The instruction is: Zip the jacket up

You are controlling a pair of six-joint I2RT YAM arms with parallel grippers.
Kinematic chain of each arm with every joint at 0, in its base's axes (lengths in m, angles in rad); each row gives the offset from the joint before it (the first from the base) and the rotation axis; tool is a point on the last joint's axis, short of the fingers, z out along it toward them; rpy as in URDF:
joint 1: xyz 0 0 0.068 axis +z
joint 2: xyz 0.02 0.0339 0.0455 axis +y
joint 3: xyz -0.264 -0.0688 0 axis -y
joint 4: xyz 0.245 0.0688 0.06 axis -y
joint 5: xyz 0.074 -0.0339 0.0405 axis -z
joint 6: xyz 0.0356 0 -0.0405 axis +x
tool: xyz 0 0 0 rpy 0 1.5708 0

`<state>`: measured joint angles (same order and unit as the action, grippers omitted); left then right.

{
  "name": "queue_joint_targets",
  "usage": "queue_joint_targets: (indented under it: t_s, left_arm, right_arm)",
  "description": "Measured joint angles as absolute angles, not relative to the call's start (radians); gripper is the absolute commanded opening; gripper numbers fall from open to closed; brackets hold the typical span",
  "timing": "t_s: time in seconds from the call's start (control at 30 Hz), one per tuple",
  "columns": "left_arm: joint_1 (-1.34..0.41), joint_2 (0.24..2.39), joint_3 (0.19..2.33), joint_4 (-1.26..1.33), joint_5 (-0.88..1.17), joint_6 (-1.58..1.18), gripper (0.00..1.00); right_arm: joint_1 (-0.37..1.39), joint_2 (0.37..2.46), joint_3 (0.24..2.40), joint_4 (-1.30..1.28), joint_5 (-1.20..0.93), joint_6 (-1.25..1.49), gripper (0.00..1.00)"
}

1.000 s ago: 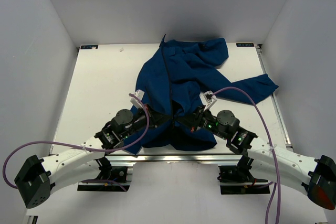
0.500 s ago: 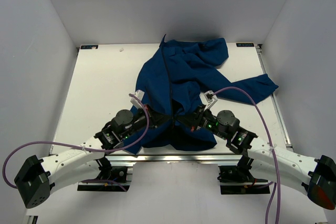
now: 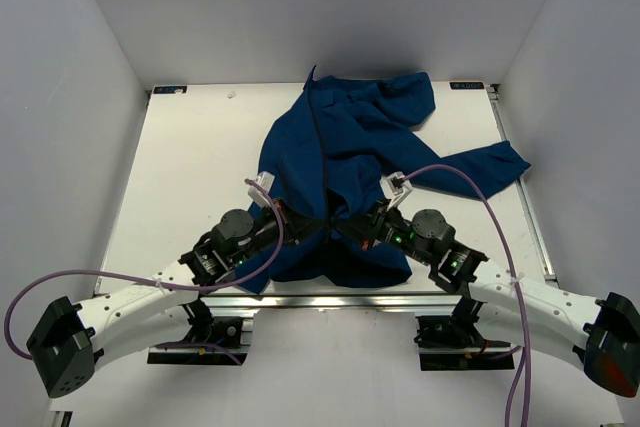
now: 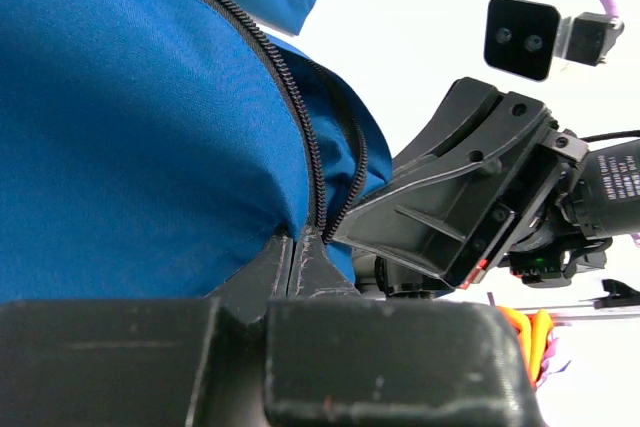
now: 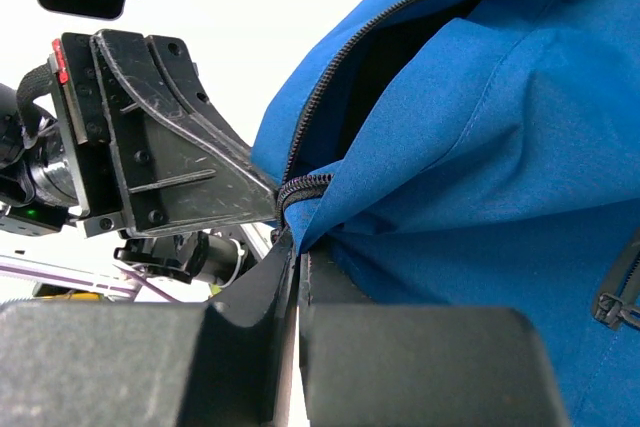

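The royal-blue jacket [image 3: 345, 137] lies spread on the white table [image 3: 190, 167], collar at the far side, hem near the arms. Its dark zipper line [image 3: 320, 147] runs down the middle. My left gripper [image 3: 316, 220] and right gripper [image 3: 342, 225] meet tip to tip at the zipper's lower end. In the left wrist view the left gripper [image 4: 300, 239] is shut on the jacket's zipper edge [image 4: 296, 107]. In the right wrist view the right gripper [image 5: 298, 243] is shut on blue fabric beside the curled zipper teeth [image 5: 305, 185]. The black lining [image 5: 385, 77] shows in the gap.
One sleeve [image 3: 480, 167] reaches toward the table's right edge, and bunched fabric [image 3: 405, 102] lies at the back right. Purple cables [image 3: 450, 175] loop over both arms. White walls close in the table on three sides.
The right arm has shifted very slightly to the left. Both grips, the left arm and the jacket look the same.
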<state>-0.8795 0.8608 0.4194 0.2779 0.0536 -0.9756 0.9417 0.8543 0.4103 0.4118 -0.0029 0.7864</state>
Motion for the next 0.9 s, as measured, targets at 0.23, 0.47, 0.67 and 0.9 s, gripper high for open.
queue_joint_targets:
  t_s: [0.23,0.47,0.67,0.9]
  left_arm:
    - [-0.881,0.854,0.419,0.269,0.047,-0.965,0.0]
    - [-0.883,0.838,0.419,0.27,0.054,-0.938,0.0]
    - [-0.886,0.833,0.419,0.268,0.07,-0.912,0.0]
    - [-0.887,0.834,0.419,0.268,0.076,-0.899,0.0]
  right_arm:
    - [0.942,0.857,0.422,0.401,0.002,0.786,0.0]
    - [0.942,0.857,0.484,0.315,0.049,0.778,0.0]
    - [0.943,0.857,0.499,0.282,0.048,0.774,0.0]
    - [0.943,0.86,0.509,0.278,0.042,0.772,0.0]
